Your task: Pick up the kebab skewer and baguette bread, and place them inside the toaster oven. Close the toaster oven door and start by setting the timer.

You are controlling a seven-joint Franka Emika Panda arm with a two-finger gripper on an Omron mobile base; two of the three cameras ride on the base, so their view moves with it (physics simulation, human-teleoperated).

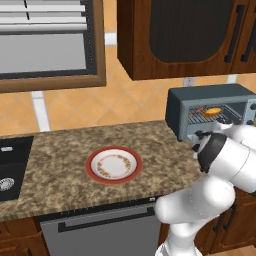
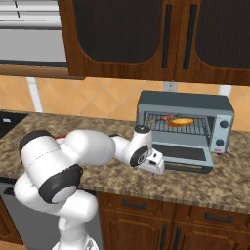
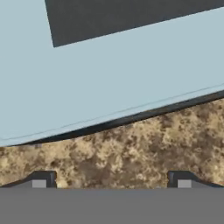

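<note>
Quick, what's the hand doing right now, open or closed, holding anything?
Hand: open and holding nothing, low over the counter at the edge of the folded-down toaster oven door.

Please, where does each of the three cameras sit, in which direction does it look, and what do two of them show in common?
Left base view: behind the arm's left, looking forward and down at the counter, plate, toaster oven; white arm at lower right.
Right base view: behind the arm's right, facing the toaster oven with its door folded down; arm from lower left.
Hand view: on the hand, looking along the open gripper at the door's blue-grey panel over the counter.
Shared: both base views show the baguette bread and kebab skewer on the oven rack.
</note>
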